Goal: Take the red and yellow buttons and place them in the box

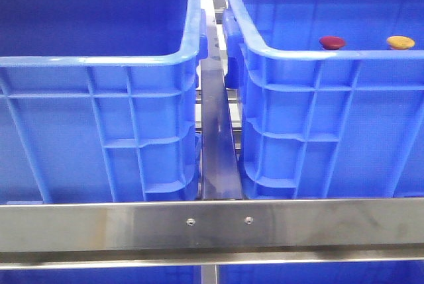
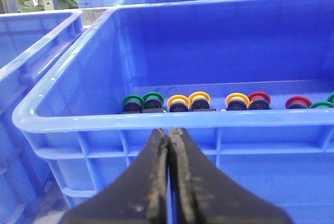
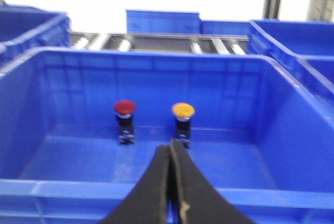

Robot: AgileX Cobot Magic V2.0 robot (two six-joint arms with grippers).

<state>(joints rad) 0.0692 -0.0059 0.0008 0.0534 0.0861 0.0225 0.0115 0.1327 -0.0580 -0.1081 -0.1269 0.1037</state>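
A dark red button (image 1: 332, 42) and an orange-yellow button (image 1: 400, 42) stand side by side inside the right blue crate (image 1: 298, 55). In the right wrist view the red button (image 3: 124, 108) and the yellow button (image 3: 183, 110) stand upright on black bases on that crate's floor. My right gripper (image 3: 171, 146) is shut and empty, just outside the crate's near rim (image 3: 104, 188), in line with the yellow button. My left gripper (image 2: 169, 130) is shut and empty, outside the near wall of another blue crate (image 2: 73, 122). Neither gripper shows in the front view.
A second large blue crate (image 1: 99, 60) stands on the left with nothing showing inside. The crate in the left wrist view holds several green, yellow and red ring-capped buttons (image 2: 189, 101). A steel rail (image 1: 212, 224) crosses the front, and a steel bar (image 1: 215, 132) runs between the crates.
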